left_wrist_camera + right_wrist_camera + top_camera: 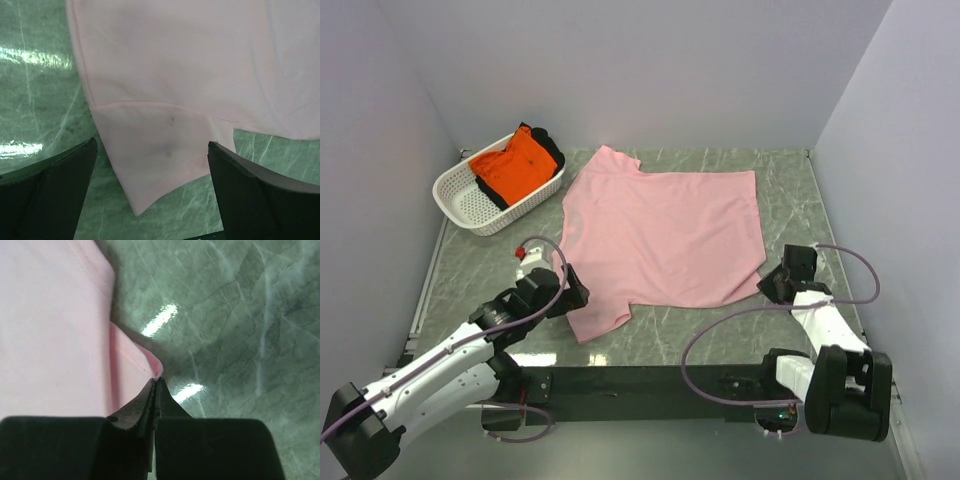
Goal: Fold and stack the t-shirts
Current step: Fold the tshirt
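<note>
T-shirts: two. One pink t-shirt (665, 235), one orange t-shirt (518, 165).
Dark fabric (551, 147) beside the orange one: one piece counted; cannot tell what kind of garment it is.
Basket (470, 205): one, white, perforated.
Table (790, 190): one, green marbled top.
Arms (450, 365): two, white and black.
Grippers: two, namely left gripper (152, 147) and right gripper (156, 382).
Fingers (55, 185): two per gripper, four in all.
Cables (705, 335): two, pale, one looping along each arm.
</note>
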You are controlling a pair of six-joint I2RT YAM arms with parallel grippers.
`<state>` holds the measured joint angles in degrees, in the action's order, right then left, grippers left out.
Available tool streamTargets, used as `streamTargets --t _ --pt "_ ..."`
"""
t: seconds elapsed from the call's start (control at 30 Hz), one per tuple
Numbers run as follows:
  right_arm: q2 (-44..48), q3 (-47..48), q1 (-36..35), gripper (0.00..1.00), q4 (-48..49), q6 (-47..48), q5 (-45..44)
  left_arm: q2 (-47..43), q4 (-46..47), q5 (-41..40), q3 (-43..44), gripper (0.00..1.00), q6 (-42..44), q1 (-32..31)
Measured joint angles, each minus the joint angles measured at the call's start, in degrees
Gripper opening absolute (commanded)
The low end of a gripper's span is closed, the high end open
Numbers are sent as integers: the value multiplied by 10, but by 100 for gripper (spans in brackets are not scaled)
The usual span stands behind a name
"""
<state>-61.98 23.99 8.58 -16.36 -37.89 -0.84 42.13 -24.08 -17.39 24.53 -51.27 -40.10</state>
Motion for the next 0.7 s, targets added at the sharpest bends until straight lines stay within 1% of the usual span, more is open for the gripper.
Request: streamTargets --t 0.17,0.27,0.53,0.7 --pt "75 0 0 0 -20 -2 -17 -7 -27 -5 -2 99 -35 -26" --pt "100 3 0 0 -31 -2 -30 -1 -32 -5 -10 99 -62 -47" --pt "104 9 0 0 -39 -2 -35 32 -40 -5 -45 99 -136 -119" --pt "103 9 0 0 -38 -2 -29 52 -28 -10 -47 91 -177 -173"
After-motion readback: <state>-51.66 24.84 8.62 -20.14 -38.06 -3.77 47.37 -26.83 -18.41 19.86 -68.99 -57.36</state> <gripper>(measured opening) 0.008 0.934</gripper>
